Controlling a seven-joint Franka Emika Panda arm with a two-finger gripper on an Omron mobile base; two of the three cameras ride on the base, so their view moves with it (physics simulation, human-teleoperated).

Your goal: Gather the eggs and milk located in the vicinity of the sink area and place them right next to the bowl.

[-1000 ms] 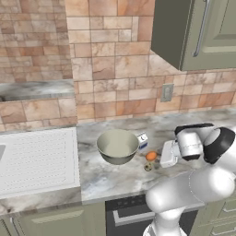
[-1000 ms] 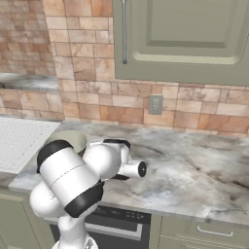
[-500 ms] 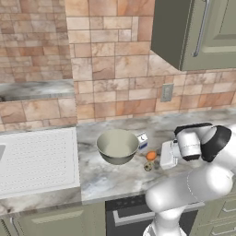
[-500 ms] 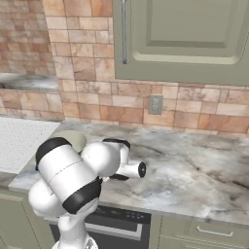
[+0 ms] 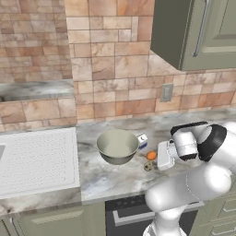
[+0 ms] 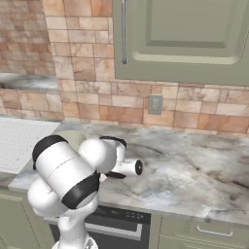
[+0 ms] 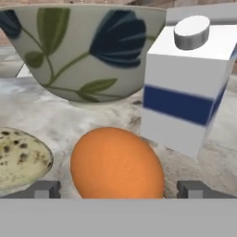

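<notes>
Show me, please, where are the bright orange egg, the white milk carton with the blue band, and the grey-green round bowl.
bright orange egg point(image 7: 116, 163), hand view, middle of its shell
white milk carton with the blue band point(image 7: 183, 99), hand view, on the blue band
grey-green round bowl point(image 5: 117, 145), left base view, inside wall below the rim

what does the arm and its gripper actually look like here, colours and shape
The arm is glossy white, built of rounded tube-like segments with black bands at the joints. Its wrist ends in a short white cylinder. The gripper has two small dark grey, blocky finger tips. No cables or markings show.
</notes>
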